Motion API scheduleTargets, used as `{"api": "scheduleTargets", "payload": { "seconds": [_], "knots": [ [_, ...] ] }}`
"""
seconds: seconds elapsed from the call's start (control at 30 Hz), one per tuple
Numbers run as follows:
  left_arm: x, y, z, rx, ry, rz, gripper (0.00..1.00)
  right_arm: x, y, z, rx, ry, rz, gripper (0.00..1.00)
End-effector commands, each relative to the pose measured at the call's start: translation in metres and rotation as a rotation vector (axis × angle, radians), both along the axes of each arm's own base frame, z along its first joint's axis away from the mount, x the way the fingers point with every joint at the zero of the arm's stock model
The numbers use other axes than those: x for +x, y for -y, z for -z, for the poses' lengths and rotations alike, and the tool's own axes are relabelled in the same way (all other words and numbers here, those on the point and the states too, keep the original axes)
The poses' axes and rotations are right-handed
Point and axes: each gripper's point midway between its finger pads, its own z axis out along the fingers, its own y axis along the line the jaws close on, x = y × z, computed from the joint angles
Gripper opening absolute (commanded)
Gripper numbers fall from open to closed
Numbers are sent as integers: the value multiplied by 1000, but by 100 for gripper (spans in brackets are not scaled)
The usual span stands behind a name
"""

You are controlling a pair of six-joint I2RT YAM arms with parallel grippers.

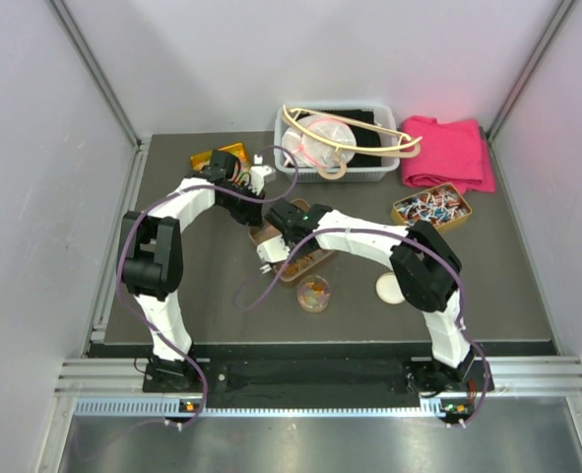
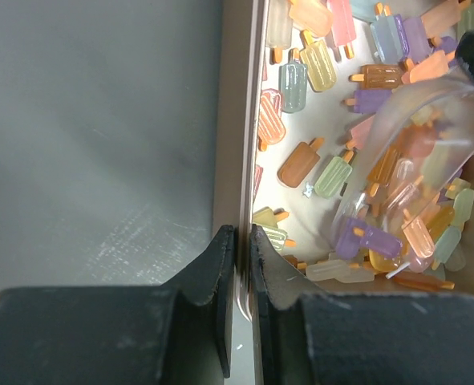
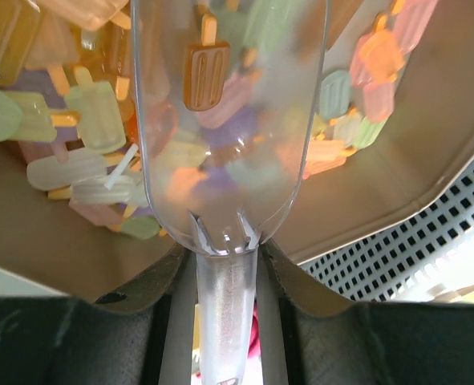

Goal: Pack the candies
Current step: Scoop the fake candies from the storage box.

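Note:
The candies [image 2: 301, 80] are small translucent popsicle-shaped gummies in orange, yellow, pink, green and purple, lying in a shallow brown tray [image 2: 241, 120] at the table's middle [image 1: 317, 260]. My left gripper [image 2: 242, 237] is shut on the tray's thin side wall. My right gripper [image 3: 227, 249] is shut on the handle of a clear plastic scoop [image 3: 228, 120]. The scoop's bowl is lowered among the candies [image 3: 84, 120] and holds one brown candy [image 3: 204, 74]. From the left wrist, the scoop [image 2: 417, 160] shows at the right, over the heap.
A small round cup [image 1: 313, 294] with some candies stands just in front of the tray, a white lid [image 1: 389, 288] to its right. At the back are a grey perforated basket, a pink cloth [image 1: 448, 153], a tin of wrapped sweets [image 1: 431, 209] and an orange tin [image 1: 220, 158].

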Motion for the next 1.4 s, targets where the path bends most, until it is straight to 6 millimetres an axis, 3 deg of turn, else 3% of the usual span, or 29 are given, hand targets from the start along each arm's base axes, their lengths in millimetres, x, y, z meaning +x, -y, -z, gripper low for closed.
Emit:
{"api": "scheduleTargets", "payload": {
  "seconds": [0.0,0.33,0.53,0.7,0.8,0.93,1.03,1.1,1.13,1.37],
  "knots": [
    [38,13,-52,-92,183,11,0,4,30,-8,-105,-9,19,0],
    [48,3,-48,-37,178,-57,0,37,41,-56,-82,167,102,0],
    [50,-3,-46,-8,202,-82,0,69,34,-98,-44,357,101,0],
    [55,-4,-52,-5,246,-87,0,91,23,-132,-7,466,80,0],
    [61,-7,-62,6,283,-95,0,98,26,-143,-24,486,65,0],
    [67,-6,-76,4,318,-96,0,97,33,-150,-50,510,15,0],
    [73,-3,-88,-10,336,-96,0,92,39,-136,-87,475,-16,0],
    [76,-2,-91,-8,344,-97,0,95,43,-138,-105,511,-34,0],
    [79,-4,-96,-3,356,-104,0,93,49,-127,-133,501,-45,0],
    [88,0,-119,2,412,-113,0,105,56,-123,-226,542,-87,0]
  ]
}}
